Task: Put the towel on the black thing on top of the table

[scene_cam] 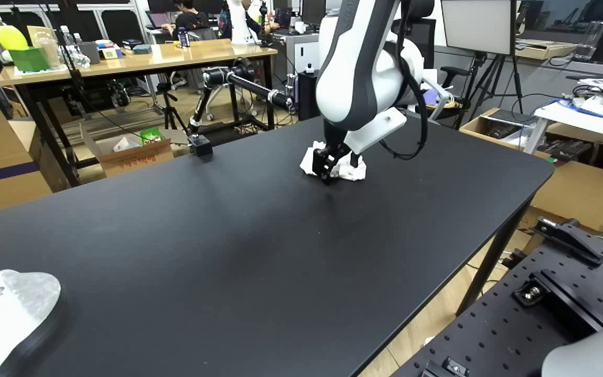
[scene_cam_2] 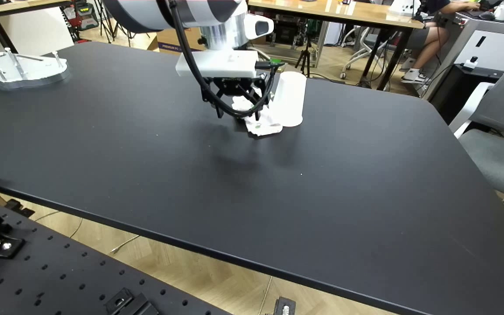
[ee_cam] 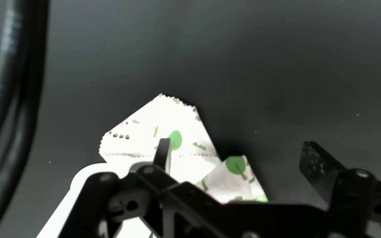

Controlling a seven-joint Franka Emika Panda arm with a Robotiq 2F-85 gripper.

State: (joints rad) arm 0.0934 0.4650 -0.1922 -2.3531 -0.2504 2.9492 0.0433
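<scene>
Left to right in an exterior view: board (scene_cam_2: pixel 26 69) at ten o'clock on the black worktop (scene_cam_2: pixel 252 197), its dark rim making it a possible target; hand (scene_cam_2: pixel 239 116) near twelve, fingers (ee_cam: pixel 317 166) wide apart and gripping nothing, presumably spread to admit cloth; towel (scene_cam_2: pixel 264 125), crumpled on the worktop at the hand's four o'clock, probably awaiting pickup; cylinder (scene_cam_2: pixel 290 98) at the towel's two o'clock, purpose unclear. Count: one board, one hand with two fingers, one towel, one cylinder.

Soft shadows on table (scene_cam_2: pixel 278 188); towel (ee_cam: pixel 190 143) partly overexposed, wrist view.
</scene>
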